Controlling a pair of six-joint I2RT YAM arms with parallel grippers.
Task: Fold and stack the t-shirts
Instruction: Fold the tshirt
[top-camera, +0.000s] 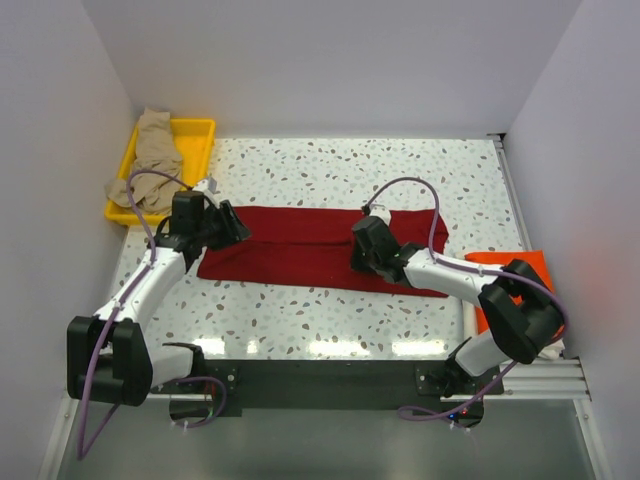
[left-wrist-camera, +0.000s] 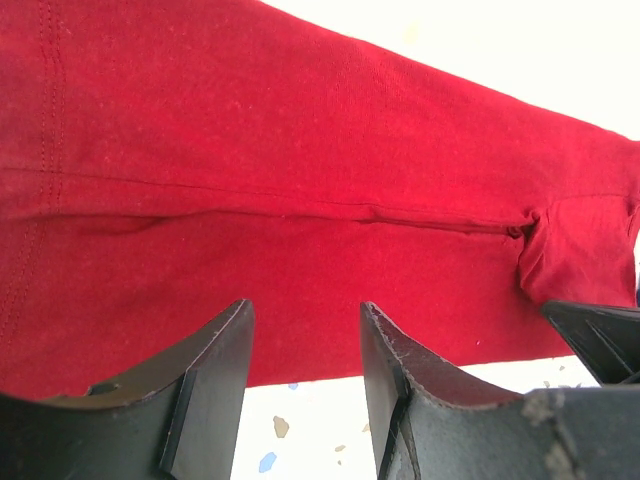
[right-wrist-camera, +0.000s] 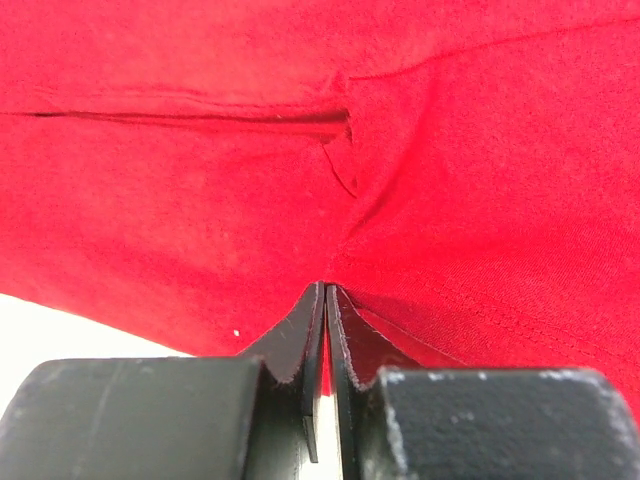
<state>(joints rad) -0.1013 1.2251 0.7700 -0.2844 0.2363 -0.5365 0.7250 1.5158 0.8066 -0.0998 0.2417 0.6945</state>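
Broadly, both arms: each reaches forward from its base at the near edge and bends down over the same garment, the left arm at its left end, the right arm nearer its right end.
Speckled white terrazzo-pattern table (top-camera: 330, 165): carries everything; grey-white walls close it in on three sides.
Dark red cloth t-shirt (top-camera: 300, 245) (left-wrist-camera: 300, 150) (right-wrist-camera: 200, 200): lies flat mid-table as a long band running left to right, folded lengthwise, with a seam line showing in both wrist views.
Left gripper (top-camera: 232, 228) (left-wrist-camera: 305, 310): jaws stand well apart and hold nothing; the tips hover above the shirt's near edge, bare table showing between the fingers.
Right gripper (top-camera: 360, 250) (right-wrist-camera: 325, 287): jaws pressed together on a pinch of the dark red cloth t-shirt, a sliver of red between them and the cloth puckering toward the tips.
Yellow rectangular plastic tray (top-camera: 195, 135): far left corner, well apart from the right gripper.
Tan-beige crumpled cloth t-shirt (top-camera: 155, 160): heaped in the tray, spilling over its near-left rim.
Bright orange cloth t-shirt (top-camera: 505, 260): at the table's right edge, partly hidden behind the right arm's elbow.
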